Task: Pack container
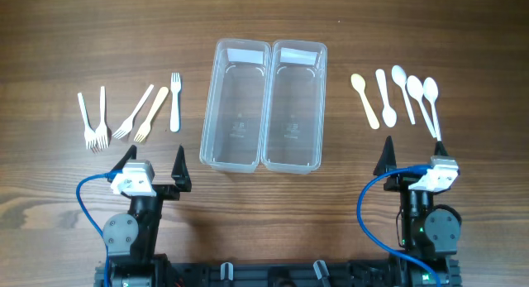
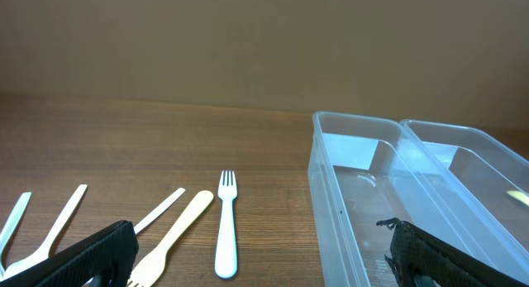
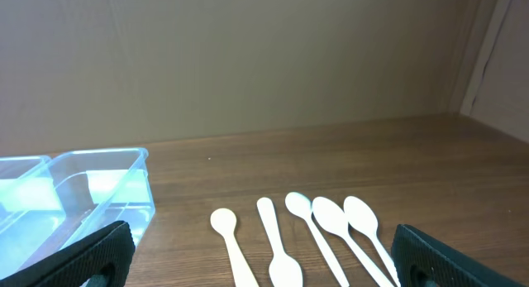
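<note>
Two clear plastic containers stand side by side mid-table, the left one point(image 1: 236, 105) and the right one point(image 1: 294, 105), both empty. Several forks point(image 1: 132, 112) lie in a row to their left, white ones and a wooden one point(image 1: 151, 115). To the right lie several spoons point(image 1: 397, 95), one of them wooden point(image 1: 364, 98). My left gripper point(image 1: 154, 163) hangs open near the front edge, below the forks. My right gripper point(image 1: 412, 153) is open below the spoons. In the left wrist view a white fork point(image 2: 226, 235) and the left container point(image 2: 364, 204) lie ahead; spoons point(image 3: 318, 229) fill the right wrist view.
Brown wooden table point(image 1: 50, 39) all around. Blue cables point(image 1: 87, 196) loop beside each arm base at the front edge. A plain wall point(image 2: 248, 39) rises behind the table.
</note>
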